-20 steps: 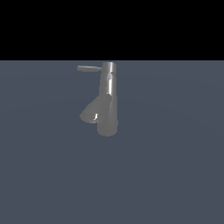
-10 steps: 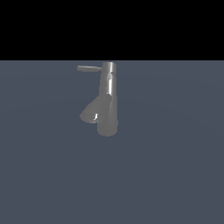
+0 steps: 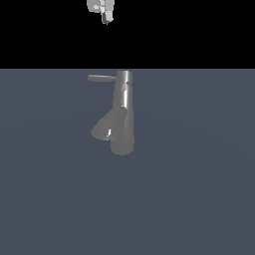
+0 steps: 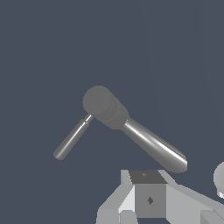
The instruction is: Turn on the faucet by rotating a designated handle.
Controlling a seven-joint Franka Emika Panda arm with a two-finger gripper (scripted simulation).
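The faucet [image 3: 123, 112] is a grey metal column standing upright on the dark floor, with a thick angled spout [image 3: 106, 127] pointing down toward the exterior view's left. The handle [image 3: 101, 77], a thin straight rod, sticks out sideways from the column's top toward the exterior view's left. My gripper [image 3: 105, 19] hangs high above the handle, touching nothing and cut off by the frame edge. The wrist view looks down on the faucet's round top [image 4: 100, 102], the handle [image 4: 71, 138] and the gripper [image 4: 146, 177]. How the jaws stand is unclear.
A flat dark blue-grey floor [image 3: 199, 189] stretches around the faucet, with a black background behind it. Nothing else stands in view.
The gripper has come into the exterior view at its top edge, where it was absent before. Faucet and handle have not moved.
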